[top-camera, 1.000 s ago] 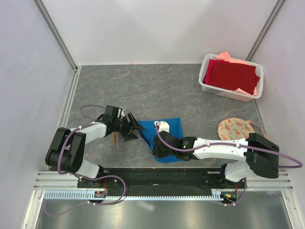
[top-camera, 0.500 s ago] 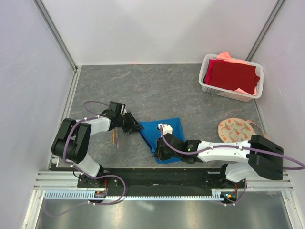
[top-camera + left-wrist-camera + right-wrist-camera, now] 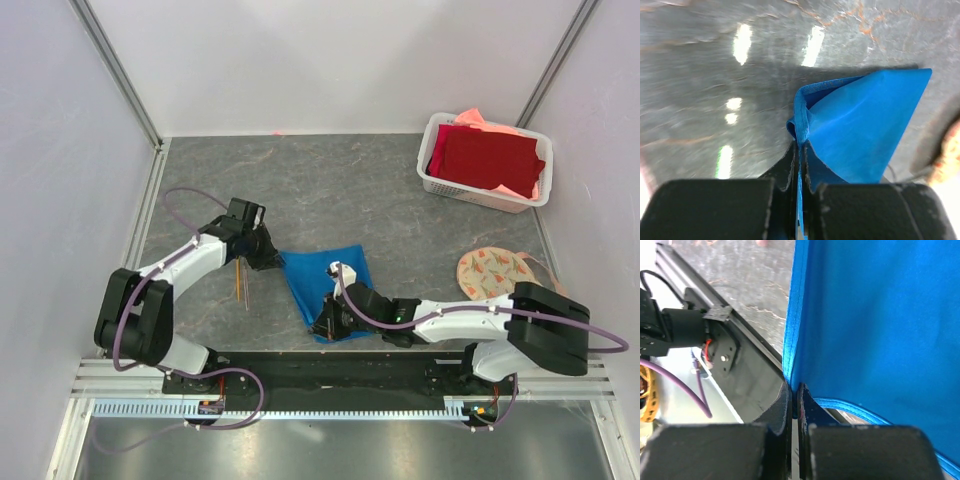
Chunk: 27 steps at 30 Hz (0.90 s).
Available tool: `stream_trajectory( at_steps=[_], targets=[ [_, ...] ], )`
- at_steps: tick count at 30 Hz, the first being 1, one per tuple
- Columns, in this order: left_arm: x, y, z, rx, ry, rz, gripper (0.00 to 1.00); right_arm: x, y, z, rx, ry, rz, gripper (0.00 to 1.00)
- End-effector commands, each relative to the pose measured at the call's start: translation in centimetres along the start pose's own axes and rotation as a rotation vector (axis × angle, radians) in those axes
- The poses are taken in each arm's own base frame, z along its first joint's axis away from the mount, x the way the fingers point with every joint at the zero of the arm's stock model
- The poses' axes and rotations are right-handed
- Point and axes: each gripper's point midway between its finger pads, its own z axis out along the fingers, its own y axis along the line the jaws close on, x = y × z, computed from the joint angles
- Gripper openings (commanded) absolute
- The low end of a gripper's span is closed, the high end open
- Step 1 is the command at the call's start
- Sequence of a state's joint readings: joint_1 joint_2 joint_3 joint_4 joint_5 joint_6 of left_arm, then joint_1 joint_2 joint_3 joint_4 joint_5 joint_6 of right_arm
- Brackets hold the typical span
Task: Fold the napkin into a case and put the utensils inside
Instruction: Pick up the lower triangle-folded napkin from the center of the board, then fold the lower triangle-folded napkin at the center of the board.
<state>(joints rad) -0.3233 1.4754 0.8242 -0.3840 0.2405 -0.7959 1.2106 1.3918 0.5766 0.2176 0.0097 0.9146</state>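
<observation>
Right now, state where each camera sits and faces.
Top external: above, behind the bases, looking down at the table; both arms show, left gripper and right gripper on the napkin.
Left wrist: on the left arm, facing along its shut fingers at a napkin corner.
Right wrist: on the right arm, facing its fingers and a napkin edge.
All share the napkin.

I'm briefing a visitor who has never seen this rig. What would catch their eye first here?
The bright blue napkin mid-table, pinched at its far-left corner by the left gripper and its near corner by the right gripper. Then the dark red cloth in the white basket, far right.
</observation>
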Motion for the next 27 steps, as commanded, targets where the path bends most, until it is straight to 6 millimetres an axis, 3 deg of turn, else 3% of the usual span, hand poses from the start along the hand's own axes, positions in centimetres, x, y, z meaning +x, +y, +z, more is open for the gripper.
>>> stream_trajectory(
  at_steps=[1, 4, 8, 11, 13, 22, 23, 27],
  targets=[
    [-5.2, 1.0, -2.5, -0.162, -0.219, 0.103, 0.02, 1.7, 3.1, 1.1, -0.143, 0.086, 0.010, 0.00],
    [-6.1, 0.9, -3.3, -0.246, -0.258, 0.156, 0.02, 2.1, 3.8, 2.2, -0.177, 0.104, 0.027, 0.00],
    [-6.0, 0.4, -2.9, -0.307, -0.271, 0.179, 0.02, 2.4, 4.4, 3.5, -0.200, 0.122, 0.044, 0.00],
    [-6.2, -0.2, -2.3, -0.371, -0.290, 0.205, 0.02, 2.4, 4.7, 3.3, -0.232, 0.118, 0.062, 0.00],
    [-7.4, -0.6, -3.3, -0.461, -0.359, 0.242, 0.02, 2.5, 4.8, 3.0, -0.245, 0.115, 0.085, 0.00],
    [-8.1, -1.9, -2.5, -0.718, -0.423, 0.405, 0.02, 3.7, 1.5, 0.6, -0.221, 0.077, 0.170, 0.00],
    [-7.9, -2.8, -2.5, -0.718, -0.438, 0.421, 0.02, 3.8, 0.5, 0.2, -0.208, 0.060, 0.185, 0.00],
    [-7.4, -3.4, -2.1, -0.769, -0.444, 0.464, 0.02, 4.5, -2.3, -0.8, -0.148, 0.029, 0.232, 0.00]
  ],
)
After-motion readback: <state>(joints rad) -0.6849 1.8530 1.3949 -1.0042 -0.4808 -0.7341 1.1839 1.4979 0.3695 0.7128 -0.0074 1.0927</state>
